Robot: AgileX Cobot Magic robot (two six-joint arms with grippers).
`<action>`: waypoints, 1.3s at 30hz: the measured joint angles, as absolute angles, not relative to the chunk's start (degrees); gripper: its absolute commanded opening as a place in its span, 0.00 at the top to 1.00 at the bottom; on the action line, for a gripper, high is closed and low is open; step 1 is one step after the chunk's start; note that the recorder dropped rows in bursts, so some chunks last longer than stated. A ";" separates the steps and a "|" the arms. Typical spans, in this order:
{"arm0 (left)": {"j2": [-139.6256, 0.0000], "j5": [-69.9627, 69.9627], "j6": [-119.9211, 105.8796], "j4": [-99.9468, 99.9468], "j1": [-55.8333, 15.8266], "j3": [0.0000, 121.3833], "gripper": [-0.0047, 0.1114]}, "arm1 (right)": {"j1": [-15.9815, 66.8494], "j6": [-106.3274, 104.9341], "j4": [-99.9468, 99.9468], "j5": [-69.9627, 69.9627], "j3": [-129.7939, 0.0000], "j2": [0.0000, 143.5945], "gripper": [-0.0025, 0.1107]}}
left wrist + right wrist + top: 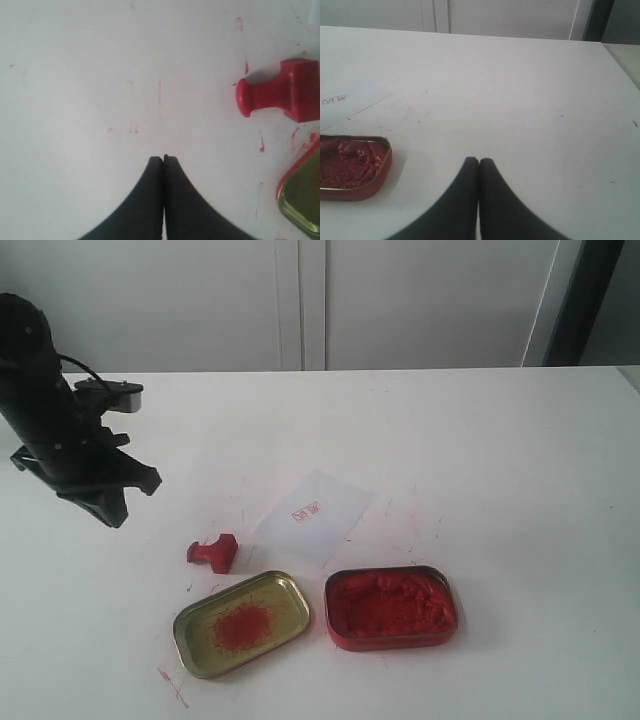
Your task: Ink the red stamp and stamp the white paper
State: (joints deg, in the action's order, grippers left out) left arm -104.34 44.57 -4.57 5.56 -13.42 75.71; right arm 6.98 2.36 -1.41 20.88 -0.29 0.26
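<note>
**Desk:** Where does the stamp (pixel 212 553) lie?

**Photographer:** On its side on the white surface (pixel 500 460), held by nothing; it sits just beyond the far left corner of the gold lid (pixel 285 600) and near the paper (pixel 312 513), touching neither.

**Desk:** And the paper?

**Photographer:** Flat on the surface, just behind the gap between the lid and the red tin (pixel 390 643); a small red imprint (pixel 306 510) shows near its middle; the lid bears a red smear and the tin is full of red paste.

**Desk:** The grippers?

**Photographer:** The left gripper (pixel 163 159) hangs over bare surface to the left of the stamp, its fingers pressed together on nothing; the right gripper (pixel 479 161), seen only in its wrist view, has its fingers together too and holds nothing, with the tin off to one side and the paper beyond it.
</note>
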 measured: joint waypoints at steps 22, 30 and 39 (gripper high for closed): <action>-82.42 49.72 -1.98 1.94 -13.42 65.86 0.96 | 6.98 2.36 -1.41 20.88 -0.29 0.26 0.98; -71.24 49.85 -3.38 3.26 -13.33 59.04 0.96 | 6.98 2.36 -1.41 20.88 -0.29 0.26 0.98; -62.96 49.85 -3.74 3.26 -6.43 58.21 0.96 | 6.98 2.36 -1.41 20.88 -0.29 0.26 0.98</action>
